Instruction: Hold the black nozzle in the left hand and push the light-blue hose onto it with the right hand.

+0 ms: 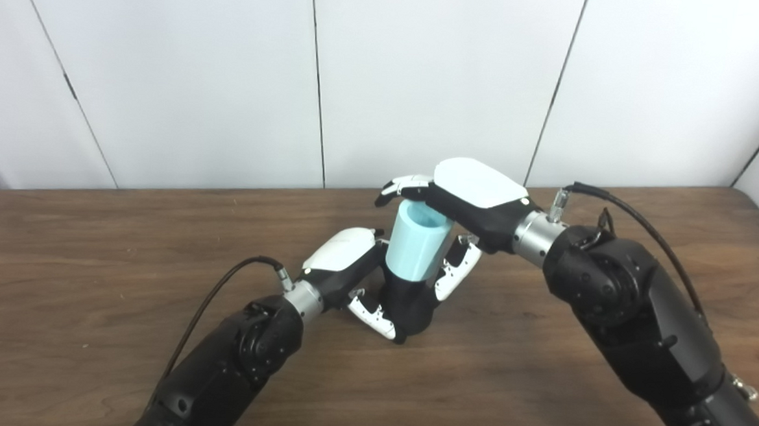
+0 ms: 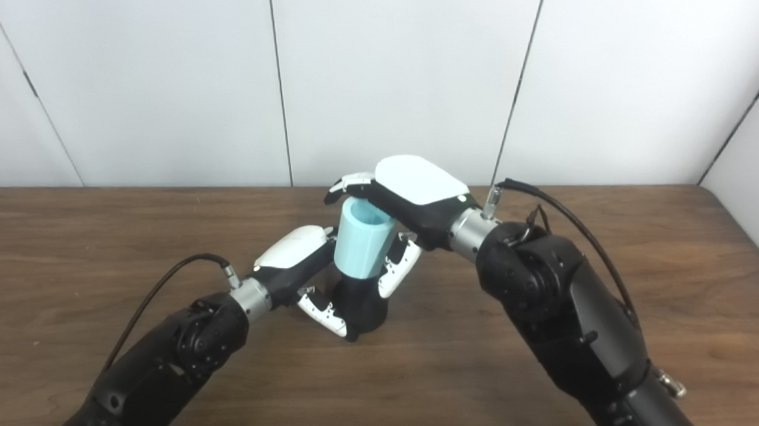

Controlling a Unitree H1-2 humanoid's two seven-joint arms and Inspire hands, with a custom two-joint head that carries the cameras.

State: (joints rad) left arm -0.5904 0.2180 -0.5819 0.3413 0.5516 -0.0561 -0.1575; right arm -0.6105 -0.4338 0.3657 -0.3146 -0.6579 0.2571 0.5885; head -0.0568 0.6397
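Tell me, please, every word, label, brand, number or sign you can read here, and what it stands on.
None: no text can be read in either view.
The light-blue hose, the black nozzle, the left hand, the right hand and the table show no lettering or signs.

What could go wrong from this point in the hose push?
The light-blue hose sits tilted on the black nozzle, so pushing may jam it crooked. The right hand presses from above with fingers loosely around the hose, so it could slip. The left hand grips low; the nozzle might slide on the table.
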